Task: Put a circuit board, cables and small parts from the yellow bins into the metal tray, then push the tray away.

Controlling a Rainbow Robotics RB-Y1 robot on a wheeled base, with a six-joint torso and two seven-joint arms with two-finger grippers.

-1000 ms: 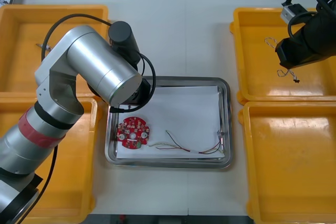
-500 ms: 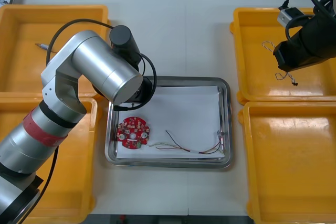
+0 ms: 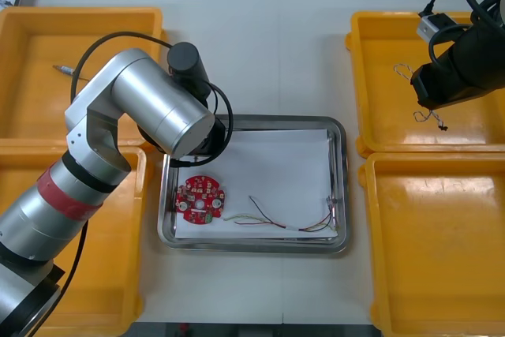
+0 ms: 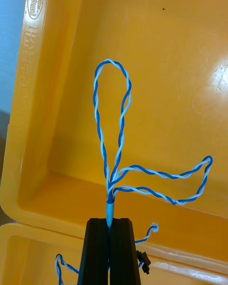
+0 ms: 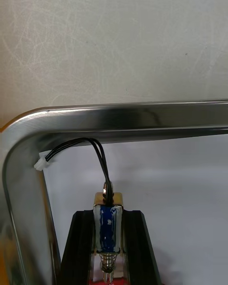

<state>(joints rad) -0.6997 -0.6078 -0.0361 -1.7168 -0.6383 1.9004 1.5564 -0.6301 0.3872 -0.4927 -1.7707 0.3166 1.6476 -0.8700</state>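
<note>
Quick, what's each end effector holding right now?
Left end effector: closed on a small metal part.
Right end effector: closed on the blue and white cable.

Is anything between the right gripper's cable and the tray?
Nothing visible. The right gripper holds the blue and white cable over the far right yellow bin; bare table leads to the metal tray, where the left gripper holds a small metal part.

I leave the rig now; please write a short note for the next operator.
Left pincer: shut on a small metal part with black cable, at the far-left corner of the shiny metal tray.
Right pincer: shut on a twisted blue and white cable, over the far right yellow bin.
Done: round red circuit board and red and yellow cable lie in the tray.
Remaining: release both in the tray, push it away.
</note>
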